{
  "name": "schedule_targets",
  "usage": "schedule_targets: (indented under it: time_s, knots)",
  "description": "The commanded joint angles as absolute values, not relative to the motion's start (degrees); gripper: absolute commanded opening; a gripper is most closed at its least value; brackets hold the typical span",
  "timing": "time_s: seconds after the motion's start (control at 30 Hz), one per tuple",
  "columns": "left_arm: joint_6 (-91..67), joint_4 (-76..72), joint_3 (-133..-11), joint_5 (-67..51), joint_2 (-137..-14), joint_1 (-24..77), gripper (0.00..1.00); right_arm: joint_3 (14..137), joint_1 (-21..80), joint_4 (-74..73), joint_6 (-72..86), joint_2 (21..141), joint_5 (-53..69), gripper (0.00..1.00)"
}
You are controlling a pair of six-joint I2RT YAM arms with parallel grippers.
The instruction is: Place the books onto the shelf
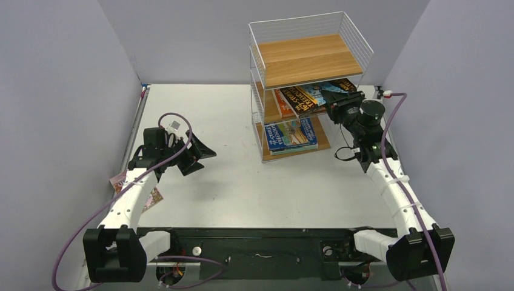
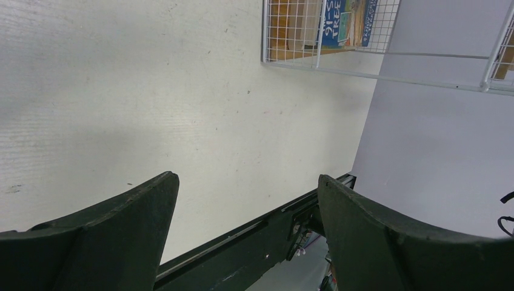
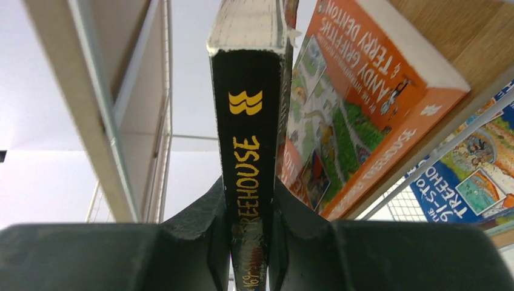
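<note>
Black book [image 3: 248,115] pinched at the spine in right hand [image 3: 248,203], long axis along the front of shelf's [image 1: 309,57] middle tier, next to orange book [image 3: 363,91]; left hand [image 2: 247,179] open, well apart.

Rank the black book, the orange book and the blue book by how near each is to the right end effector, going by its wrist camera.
1. The black book: clamped, spine showing, in the right end effector.
2. The orange book: right beside it, on the shelf.
3. The blue book: farther right, on the tier below.
</note>
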State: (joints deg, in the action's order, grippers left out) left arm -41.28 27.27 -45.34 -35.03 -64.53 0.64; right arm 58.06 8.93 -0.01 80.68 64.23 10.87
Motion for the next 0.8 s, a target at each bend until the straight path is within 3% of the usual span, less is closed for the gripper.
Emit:
schedule_targets:
  time_s: [0.0, 0.77]
  knots:
    - [-40.3, 26.8, -45.6, -35.2, -63.1, 0.3, 0.83, 62.0, 10.2, 7.8, 82.4, 66.0, 5.8, 0.0]
    - [-39.1, 27.1, -45.2, -35.9, -63.5, -2.7, 0.83, 63.0, 15.3, 4.1, 83.9, 71.0, -4.3, 0.0]
